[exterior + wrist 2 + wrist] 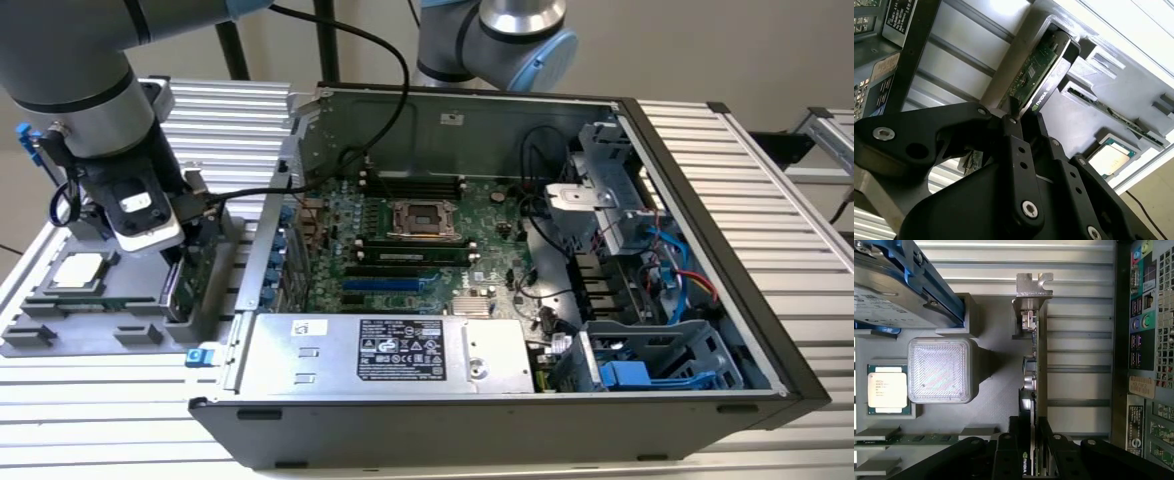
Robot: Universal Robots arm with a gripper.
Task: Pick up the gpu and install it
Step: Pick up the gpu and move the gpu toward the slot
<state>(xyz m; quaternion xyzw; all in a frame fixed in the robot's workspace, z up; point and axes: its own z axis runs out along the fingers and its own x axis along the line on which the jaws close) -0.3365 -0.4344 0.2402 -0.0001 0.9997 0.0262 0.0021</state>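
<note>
One gripper (1033, 425), nearly closed, pinches the gpu (1040, 355), which stands along the holder (999, 395) edge nearest the computer case (1119, 365), pointing straight away

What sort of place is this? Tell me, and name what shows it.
Probably a robot PC-assembly test bench: an open computer case with its motherboard bare, on a slatted metal table, beside a grey fixture holding the gpu and a CPU.
</note>
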